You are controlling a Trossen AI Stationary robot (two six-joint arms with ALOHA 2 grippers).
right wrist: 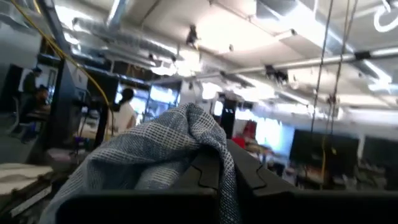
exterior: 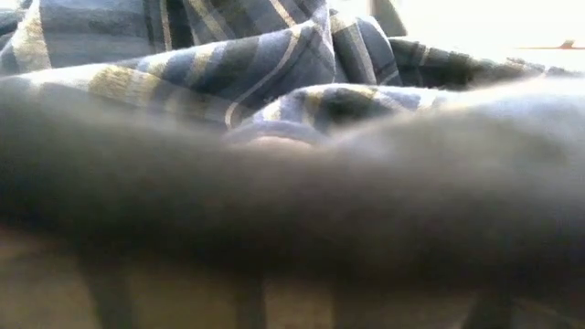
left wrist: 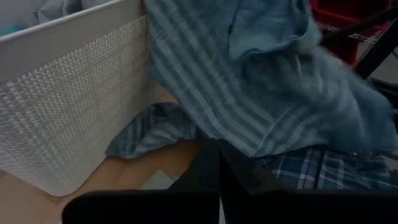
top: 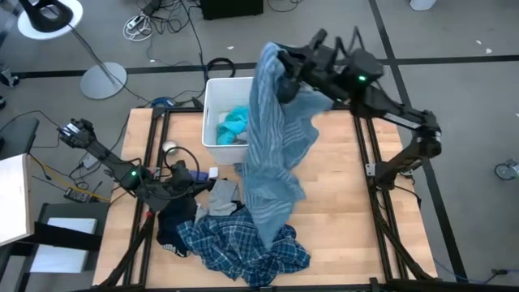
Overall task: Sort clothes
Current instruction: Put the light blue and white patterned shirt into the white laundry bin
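Note:
My right gripper (top: 285, 79) is shut on the blue-grey striped garment (top: 272, 154), raised above the white bin (top: 212, 109). The garment hangs down past the bin's right wall, and its lower end lies on the plaid shirt (top: 243, 243). A turquoise garment (top: 236, 123) lies in the bin. My left gripper (top: 195, 174) is shut and empty, low over the table's left part, beside the grey garment (top: 223, 195) and the dark navy garment (top: 174, 223). In the left wrist view my left gripper (left wrist: 219, 177) points at the hanging striped garment (left wrist: 249, 81). My right gripper holds the striped garment by a bunched upper part (right wrist: 180, 140), which drapes over the fingers and hides the place of contact. The garment hangs in long slack folds below the gripper, with its lower end (top: 272, 223) on the table pile.
The plaid shirt also fills the low view (exterior: 228, 55), close to the camera. The table's right half (top: 340, 203) is bare wood. Black frame rails (top: 369, 154) run along both sides. People show in the room behind, in the right wrist view (right wrist: 127, 106).

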